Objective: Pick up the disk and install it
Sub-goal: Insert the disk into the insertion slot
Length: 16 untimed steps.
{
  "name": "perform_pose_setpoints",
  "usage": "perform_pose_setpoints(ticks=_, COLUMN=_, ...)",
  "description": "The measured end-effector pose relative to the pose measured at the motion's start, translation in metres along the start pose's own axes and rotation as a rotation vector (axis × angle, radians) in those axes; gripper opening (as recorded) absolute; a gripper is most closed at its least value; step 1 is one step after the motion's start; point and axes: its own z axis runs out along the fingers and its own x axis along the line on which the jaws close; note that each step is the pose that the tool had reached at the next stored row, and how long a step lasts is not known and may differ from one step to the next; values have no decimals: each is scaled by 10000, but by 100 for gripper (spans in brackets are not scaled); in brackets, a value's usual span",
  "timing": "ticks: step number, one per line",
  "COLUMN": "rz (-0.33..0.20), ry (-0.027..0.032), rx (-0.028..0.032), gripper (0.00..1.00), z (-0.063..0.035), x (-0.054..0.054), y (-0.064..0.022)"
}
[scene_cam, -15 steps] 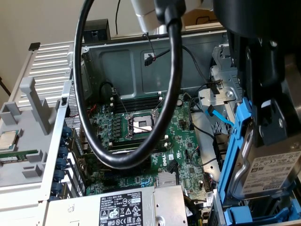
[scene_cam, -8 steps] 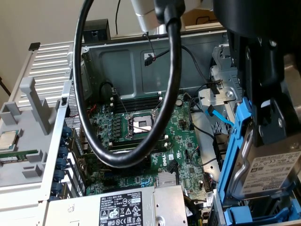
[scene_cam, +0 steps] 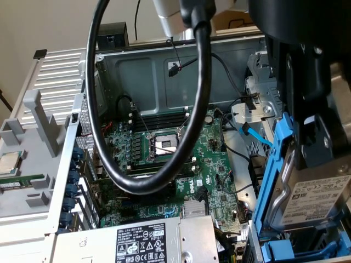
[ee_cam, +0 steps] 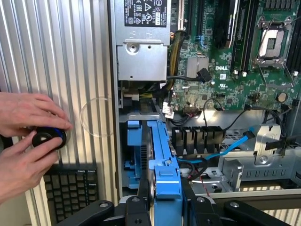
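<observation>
Wrist view: disk (ee_cam: pixel 163 148) stands on edge, pinched across its flat faces by the claw (ee_cam: pixel 165 186). Its long axis points straight off the claw toward the drive bay (ee_cam: pixel 132 162) beside the power supply (ee_cam: pixel 143 59). Can't tell if seated.

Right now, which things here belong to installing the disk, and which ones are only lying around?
For the job: the disk in its blue carrier, the gripper closed on it, the open computer case.
Not part of it: CPU chip, power supply, keyboard, looped black cable.
</observation>
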Motion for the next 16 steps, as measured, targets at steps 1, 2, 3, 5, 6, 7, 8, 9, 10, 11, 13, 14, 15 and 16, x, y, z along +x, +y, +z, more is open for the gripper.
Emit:
perform_pose_setpoints(ticks=1, rz=1, ry=1, rx=-1, gripper=36, z=1, x=0, y=-2)
perform_pose_setpoints(ticks=2, rz=1, ry=1, rx=-1, gripper=36, z=2, x=1, y=-8)
perform_pose_setpoints(ticks=3, rz=3, ry=2, rx=0, gripper=36, z=4, x=2, y=-13)
perform_pose_setpoints(ticks=5, rz=4, ry=0, rx=0, gripper=36, z=8, x=2, y=-18)
perform_pose_setpoints(ticks=6, rz=6, ry=1, rx=0, gripper=36, z=10, x=2, y=-18)
perform_pose_setpoints(ticks=7, rz=7, ry=1, rx=1, gripper=36, z=11, x=2, y=-18)
perform_pose_setpoints(ticks=8, rz=8, ry=4, rx=0, gripper=36, z=12, x=2, y=-17)
perform_pose_setpoints(ticks=9, rz=11, ry=2, rx=1, gripper=36, z=15, x=2, y=-17)
perform_pose_setpoints(ticks=10, rz=12, ry=4, rx=1, gripper=36, z=16, x=3, y=-16)
perform_pose_setpoints(ticks=11, rz=13, ry=5, rx=1, gripper=36, z=18, x=3, y=-16)
perform_pose_setpoints(ticks=13, rz=17, ry=6, rx=2, gripper=36, z=24, x=3, y=-14)
perform_pose_setpoints(ticks=14, rz=20, ry=7, rx=2, gripper=36, z=27, x=4, y=-13)
perform_pose_setpoints(ticks=15, rz=21, ry=7, rx=2, gripper=36, z=30, x=4, y=-12)
perform_pose_setpoints(ticks=16, rz=23, ry=7, rx=2, gripper=36, z=33, x=4, y=-11)
